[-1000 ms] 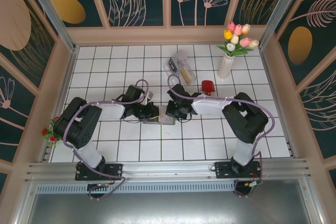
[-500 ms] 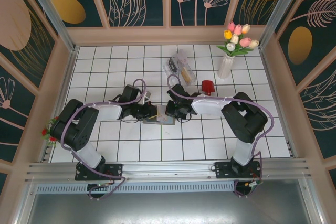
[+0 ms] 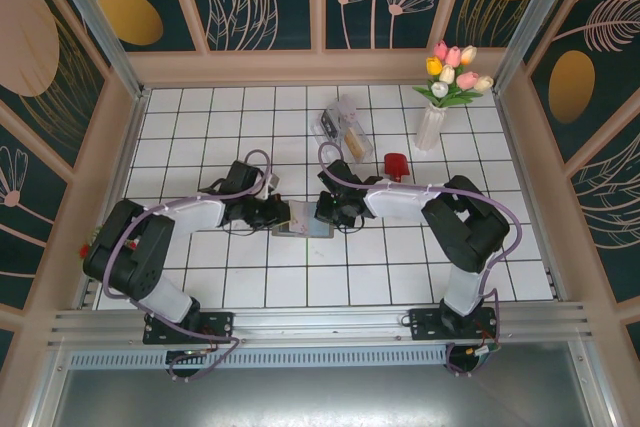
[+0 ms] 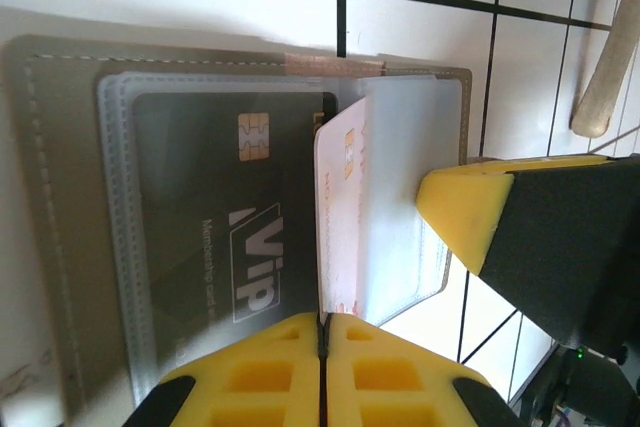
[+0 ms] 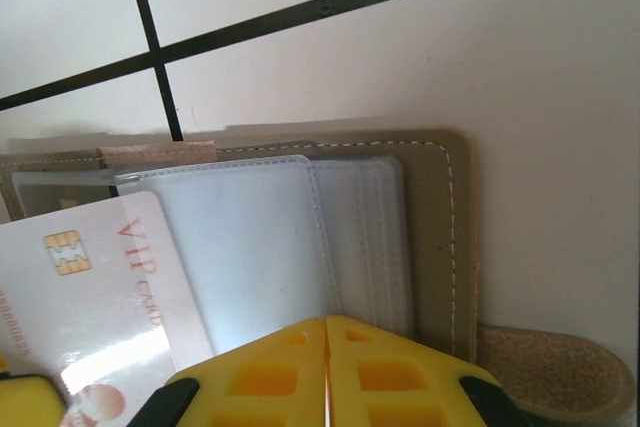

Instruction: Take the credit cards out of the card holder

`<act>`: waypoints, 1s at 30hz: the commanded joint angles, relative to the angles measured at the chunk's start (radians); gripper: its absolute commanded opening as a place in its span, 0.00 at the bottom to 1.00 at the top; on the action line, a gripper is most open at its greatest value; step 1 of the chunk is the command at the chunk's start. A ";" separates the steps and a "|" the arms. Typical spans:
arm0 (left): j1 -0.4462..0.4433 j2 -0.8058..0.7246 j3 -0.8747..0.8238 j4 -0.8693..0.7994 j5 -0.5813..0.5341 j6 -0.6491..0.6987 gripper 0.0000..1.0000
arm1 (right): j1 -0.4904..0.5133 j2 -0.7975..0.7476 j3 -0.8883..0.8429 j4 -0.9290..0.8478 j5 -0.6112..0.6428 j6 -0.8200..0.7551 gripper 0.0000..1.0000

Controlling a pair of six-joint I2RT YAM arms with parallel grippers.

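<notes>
- One card holder (image 3: 310,228) lies open on the tiles (image 3: 400,267), between two grippers.
- It has two cards. A dark card (image 4: 220,217) sits in its sleeve. A white card (image 4: 338,217) stands on edge, pinched by the clenched left gripper (image 4: 322,327).
- The right gripper (image 5: 327,332) is clenched, tips on the holder.
- The left arm (image 3: 190,212) has swung outward from the holder since earlier.

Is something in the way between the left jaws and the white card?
Nothing visible is. The left gripper has its jaws shut on the edge of the white plastic credit card, which sticks up from the grey-brown folding card holder.
</notes>
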State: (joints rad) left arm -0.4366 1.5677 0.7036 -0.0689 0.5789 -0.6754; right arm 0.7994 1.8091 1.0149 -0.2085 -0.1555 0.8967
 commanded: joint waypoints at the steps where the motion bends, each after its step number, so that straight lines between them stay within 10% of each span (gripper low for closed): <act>1: 0.009 -0.052 0.042 -0.123 -0.075 0.031 0.08 | -0.010 -0.025 0.019 -0.090 0.028 -0.032 0.11; 13: 0.042 -0.193 0.292 -0.365 -0.313 0.099 0.09 | -0.124 -0.308 0.029 0.101 -0.116 -0.104 0.31; 30: 0.042 -0.195 0.405 0.239 0.128 -0.341 0.11 | -0.302 -0.454 -0.099 0.697 -0.443 0.115 0.71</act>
State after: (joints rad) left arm -0.3950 1.3567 1.0698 0.0071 0.5980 -0.9020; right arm 0.5026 1.3308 0.9169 0.2871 -0.4877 0.9287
